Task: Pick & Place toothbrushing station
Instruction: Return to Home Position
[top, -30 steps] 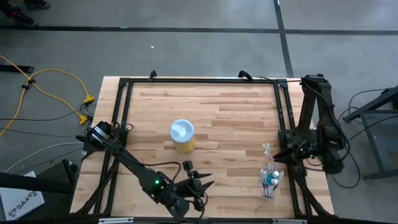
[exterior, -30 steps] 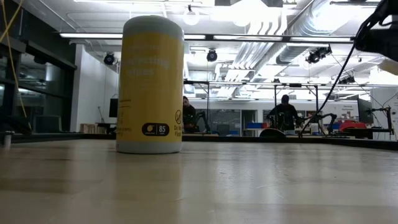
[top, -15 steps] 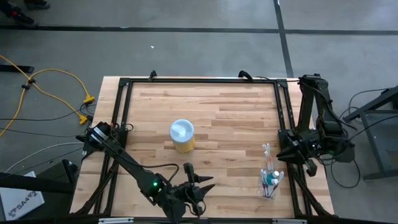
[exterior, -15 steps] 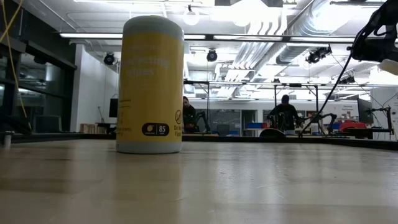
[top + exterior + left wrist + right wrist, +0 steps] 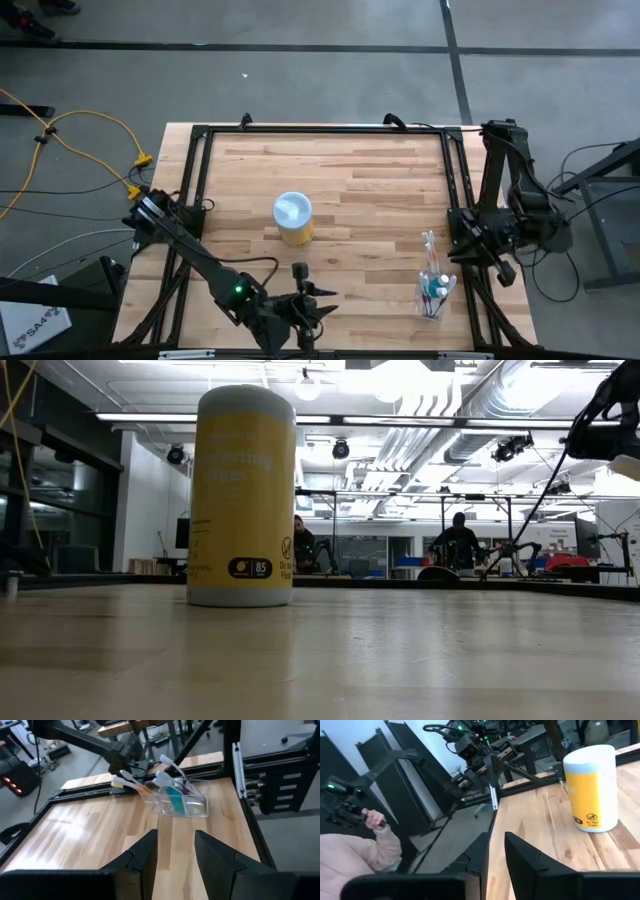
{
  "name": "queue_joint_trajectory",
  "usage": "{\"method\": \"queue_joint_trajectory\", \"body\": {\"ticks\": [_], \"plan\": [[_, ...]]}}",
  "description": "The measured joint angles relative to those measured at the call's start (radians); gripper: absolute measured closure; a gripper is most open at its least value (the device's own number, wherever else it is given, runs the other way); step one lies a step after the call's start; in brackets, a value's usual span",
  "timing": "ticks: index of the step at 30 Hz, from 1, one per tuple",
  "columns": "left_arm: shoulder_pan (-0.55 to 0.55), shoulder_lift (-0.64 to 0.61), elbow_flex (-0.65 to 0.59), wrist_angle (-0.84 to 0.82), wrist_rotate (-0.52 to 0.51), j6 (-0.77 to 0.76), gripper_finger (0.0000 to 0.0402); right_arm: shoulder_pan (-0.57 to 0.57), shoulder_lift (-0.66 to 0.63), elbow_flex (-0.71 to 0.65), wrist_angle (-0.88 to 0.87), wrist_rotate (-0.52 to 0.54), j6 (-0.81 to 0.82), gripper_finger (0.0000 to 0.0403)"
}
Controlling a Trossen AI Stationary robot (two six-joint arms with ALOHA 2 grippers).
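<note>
The clear holder cup stands upright near the table's front right. Its thin toothbrushes stick out of its open top toward the far edge. It also shows in the left wrist view, with teal pieces inside and the brushes jutting out. My left gripper is open and empty near the front edge, left of the holder and pointing at it. My right gripper hangs at the table's right side, just right of the brush heads. It is open by a narrow gap and empty.
A yellow wipes canister with a white lid stands upright at the table's middle and also shows in the low view. A black frame runs along the table's edges. A person's pink sleeve shows beyond the table's front edge.
My left arm has risen a little, and its gripper stays near the front edge. My right arm has raised its gripper, near the brush heads. The holder has not moved.
</note>
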Motion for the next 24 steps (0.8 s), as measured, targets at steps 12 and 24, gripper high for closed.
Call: {"method": "queue_joint_trajectory", "body": {"ticks": [12, 24], "plan": [[0.0, -0.13, -0.009, -0.157, 0.004, -0.002, 0.0277, -0.164, -0.238, 0.0, 0.05, -0.328, -0.248, 0.0348], [0.011, -0.301, -0.253, -0.079, -0.008, -0.084, 0.0277, -0.178, -0.421, 0.0, 0.103, -0.479, -0.518, 0.0347]]}}
